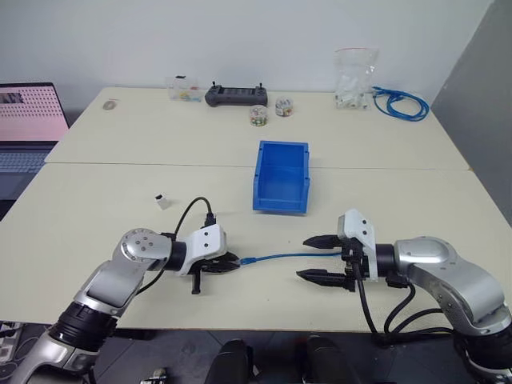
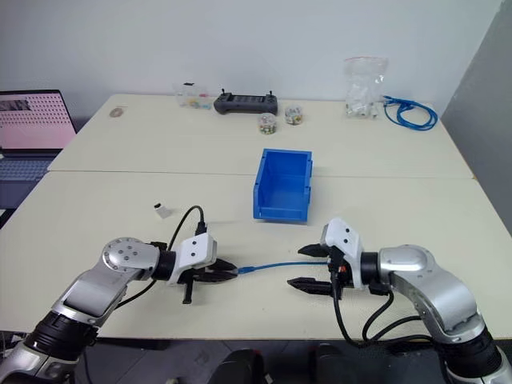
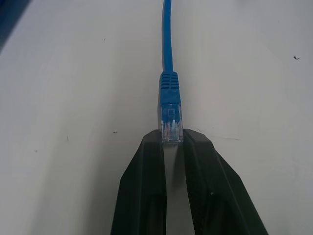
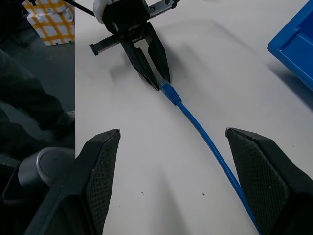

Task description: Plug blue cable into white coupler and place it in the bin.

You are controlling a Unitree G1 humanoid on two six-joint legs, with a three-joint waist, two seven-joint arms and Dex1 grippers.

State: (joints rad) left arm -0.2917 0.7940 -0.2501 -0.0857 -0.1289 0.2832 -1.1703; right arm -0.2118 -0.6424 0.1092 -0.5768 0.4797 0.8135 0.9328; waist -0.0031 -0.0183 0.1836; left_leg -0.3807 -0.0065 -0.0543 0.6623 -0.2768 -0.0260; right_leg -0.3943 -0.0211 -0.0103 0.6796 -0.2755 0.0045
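Note:
The blue cable (image 1: 280, 257) lies on the table near the front edge. My left gripper (image 1: 232, 261) is shut on the cable's clear plug (image 3: 170, 120), which sits pinched between the two fingertips. From there the cable runs to my right gripper (image 1: 306, 258), which stands open with the cable (image 4: 205, 139) passing between its spread fingers, not touching them. The white coupler (image 1: 162, 201), a tiny block with a dark face, rests alone on the table beyond the left arm. The blue bin (image 1: 280, 202) stands at mid-table, farther back than both grippers.
Along the back edge sit a black controller (image 1: 235, 95), small jars (image 1: 258, 116), a clear bag (image 1: 354, 80) and a coiled blue cable bundle (image 1: 400, 102). A laptop (image 1: 28, 120) stands at the far left. A seam joins the two tabletops behind the bin.

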